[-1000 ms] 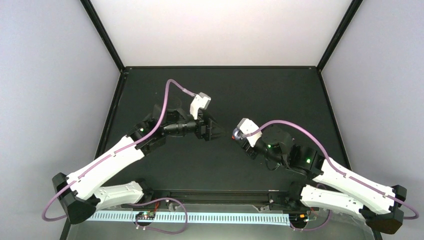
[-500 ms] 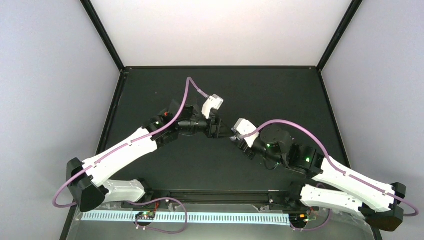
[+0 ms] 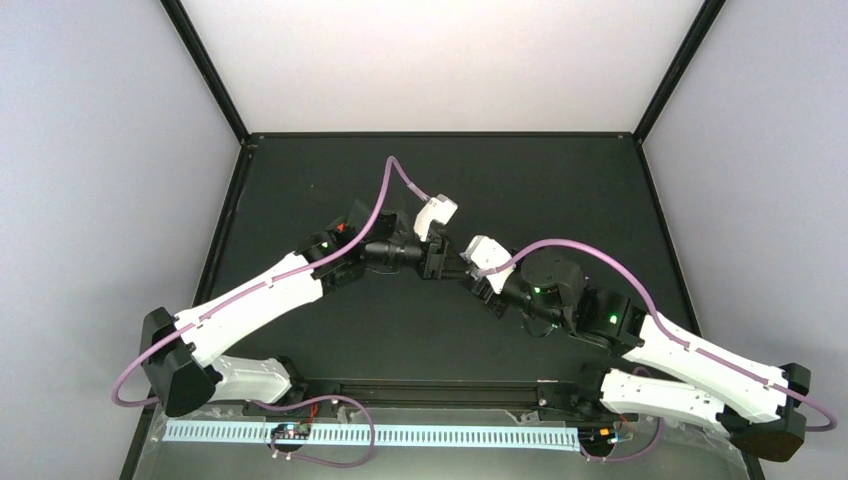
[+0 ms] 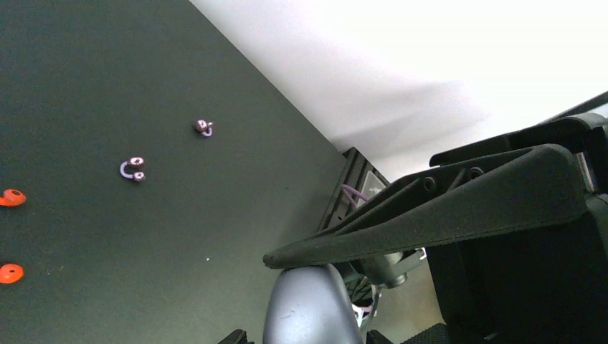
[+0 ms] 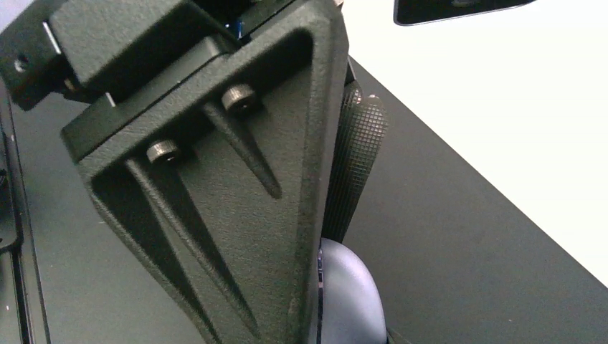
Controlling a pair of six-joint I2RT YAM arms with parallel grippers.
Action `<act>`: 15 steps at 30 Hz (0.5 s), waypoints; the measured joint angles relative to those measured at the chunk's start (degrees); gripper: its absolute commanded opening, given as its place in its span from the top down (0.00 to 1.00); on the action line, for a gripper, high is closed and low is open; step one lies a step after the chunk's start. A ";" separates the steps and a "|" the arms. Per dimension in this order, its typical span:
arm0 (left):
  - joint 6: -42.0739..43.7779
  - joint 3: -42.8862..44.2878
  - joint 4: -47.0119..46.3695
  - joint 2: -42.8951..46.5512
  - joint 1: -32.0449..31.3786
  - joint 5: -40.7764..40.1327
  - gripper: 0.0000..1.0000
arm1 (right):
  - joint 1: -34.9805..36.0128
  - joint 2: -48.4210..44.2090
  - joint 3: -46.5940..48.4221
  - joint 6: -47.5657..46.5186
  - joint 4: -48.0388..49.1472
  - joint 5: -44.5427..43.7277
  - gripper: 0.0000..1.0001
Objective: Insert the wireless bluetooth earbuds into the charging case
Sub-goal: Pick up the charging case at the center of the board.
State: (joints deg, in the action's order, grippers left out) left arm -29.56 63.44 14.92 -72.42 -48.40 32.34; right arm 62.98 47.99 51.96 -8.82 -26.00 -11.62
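Black table (image 3: 560,190): right claw (image 3: 470,275) holds the charging case (image 4: 308,308). Left claw (image 3: 452,263) sits part-closed against it, grip unclear. Earbuds (image 4: 131,169) lie well apart from both. If you squeeze off-centre, the case could pop out.

A matte black bench (image 3: 440,180) forms the floor of a small booth. A plain pale grey left wall (image 3: 100,200) and a matching right wall (image 3: 770,200) flank it. A white back panel (image 3: 440,60), brightly and evenly lit, closes the far side. Thin black frame struts (image 3: 205,70) rise from the far corners. A pale perforated strip (image 3: 450,436) lies along the near edge.
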 measured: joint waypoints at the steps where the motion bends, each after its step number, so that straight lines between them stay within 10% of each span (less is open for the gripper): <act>1: -0.11 0.00 0.02 -0.11 -0.02 0.33 0.59 | 0.00 0.09 0.00 -0.11 0.22 0.04 0.72; 15: -2.25 0.00 -0.11 -0.35 0.04 1.51 0.91 | 0.04 0.57 0.00 -1.55 0.39 -0.15 0.56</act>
State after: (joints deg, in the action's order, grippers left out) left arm -31.81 63.44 14.81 -72.77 -48.36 33.85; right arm 63.02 48.56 51.96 -10.37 -25.61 -11.77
